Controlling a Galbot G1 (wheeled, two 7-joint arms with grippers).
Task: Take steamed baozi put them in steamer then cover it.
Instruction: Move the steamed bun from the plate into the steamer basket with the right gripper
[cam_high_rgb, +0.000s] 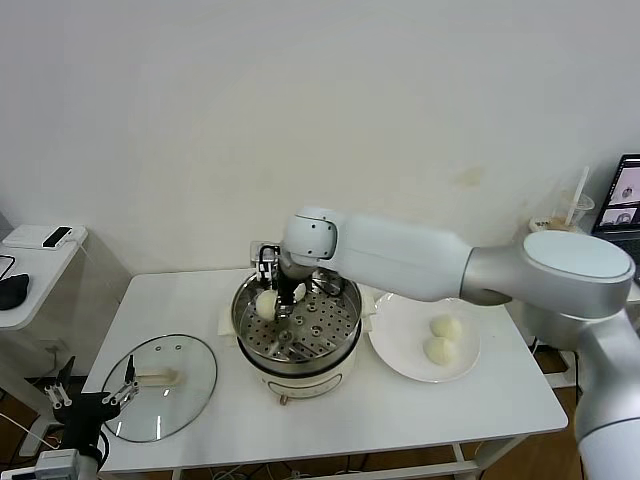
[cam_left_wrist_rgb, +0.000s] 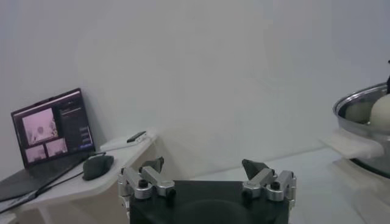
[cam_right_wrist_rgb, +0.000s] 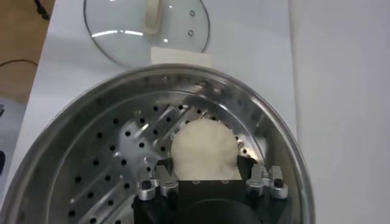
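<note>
Cream-white dough bun (cam_right_wrist_rgb: 203, 149) pinched in right claw (cam_right_wrist_rgb: 207, 176) over shiny perforated steel steamer (cam_right_wrist_rgb: 97, 158); next, release; left claw (cam_left_wrist_rgb: 207, 167) idle, wide open.

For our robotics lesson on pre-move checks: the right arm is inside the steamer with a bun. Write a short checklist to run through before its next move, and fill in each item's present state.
1. Right gripper over the perforated tray of the steamer: ok.
2. Held baozi gripped between the fingers: ok.
3. Held baozi resting on the tray: cannot tell.
4. Two baozi still on the white plate: not ok, loading unfinished.
5. Cover lying on the table left of the steamer, off the pot: ok for loading.
6. Left gripper open, parked near the cover's edge: ok.
</note>
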